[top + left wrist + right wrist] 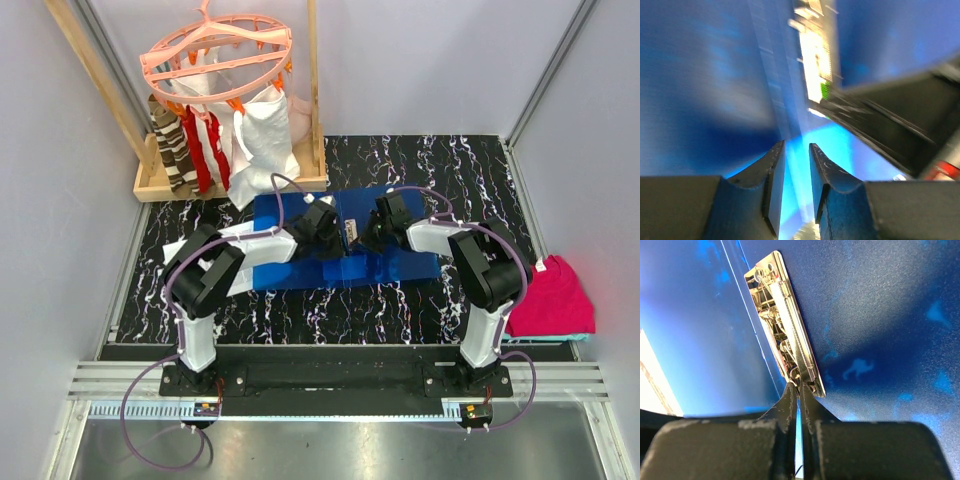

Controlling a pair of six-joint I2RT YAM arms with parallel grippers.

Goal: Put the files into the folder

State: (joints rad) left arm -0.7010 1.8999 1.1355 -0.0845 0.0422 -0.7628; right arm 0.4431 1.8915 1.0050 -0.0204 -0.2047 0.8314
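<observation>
The blue folder (pixel 400 268) lies open and flat on the black marbled table, with both grippers down on its middle. My left gripper (pixel 322 228) hovers close over the folder's inside (pixel 705 75); its jaws (pixel 796 145) stand a little apart, with only bright blue plastic showing in the gap. My right gripper (pixel 372 232) is shut, its tips (pixel 799 386) touching the near end of the metal clip (pixel 782 325) on the folder (pixel 880 315). The clip (pixel 815 60) appears blurred in the left wrist view. A corner of the white files (pixel 172 250) peeks out under the left arm.
A wooden rack (pixel 230 182) at the back left carries a pink peg hanger (pixel 215 50), striped socks and a white cloth bag (pixel 265 130). A folded magenta cloth (pixel 550 295) lies at the table's right edge. Grey walls close both sides.
</observation>
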